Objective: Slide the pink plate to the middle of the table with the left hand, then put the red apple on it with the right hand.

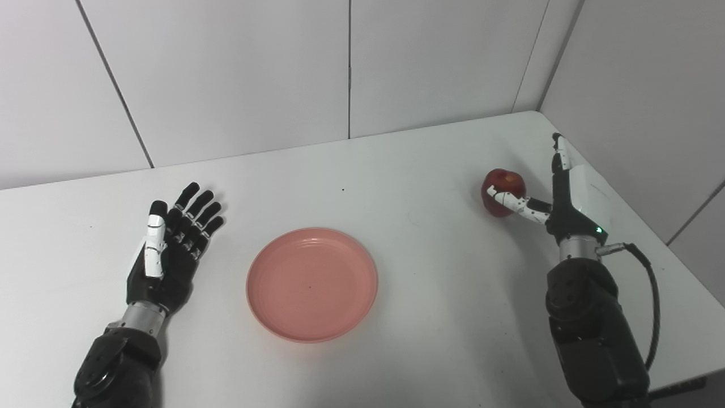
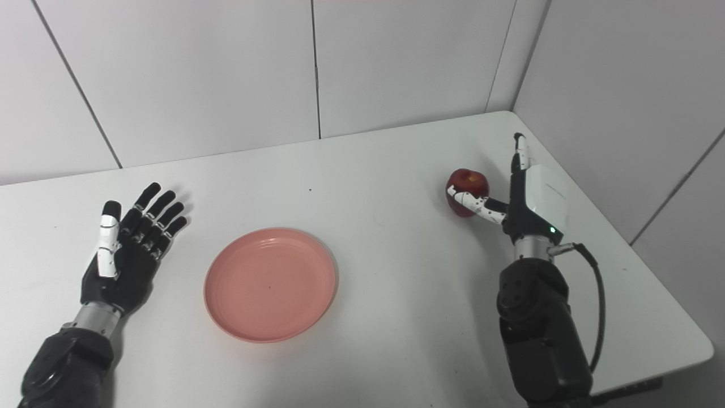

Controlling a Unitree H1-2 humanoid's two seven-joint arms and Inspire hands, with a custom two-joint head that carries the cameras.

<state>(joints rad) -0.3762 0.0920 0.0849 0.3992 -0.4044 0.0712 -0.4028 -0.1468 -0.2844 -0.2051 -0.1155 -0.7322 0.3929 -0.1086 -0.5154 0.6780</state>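
- The right hand [image 1: 558,195] stands edge-up just beside the red apple [image 1: 503,191], thumb lying across the fruit's near face, fingers straight and not closed round it: spread, holding nothing.
- To grasp well, I judge the fingers should curl round the apple's far side against the thumb before any lift.
- The pink plate [image 1: 312,283] lies near mid-counter [image 1: 408,170], well apart from the apple.
- The left hand [image 1: 170,243] rests spread flat beside the plate, empty.
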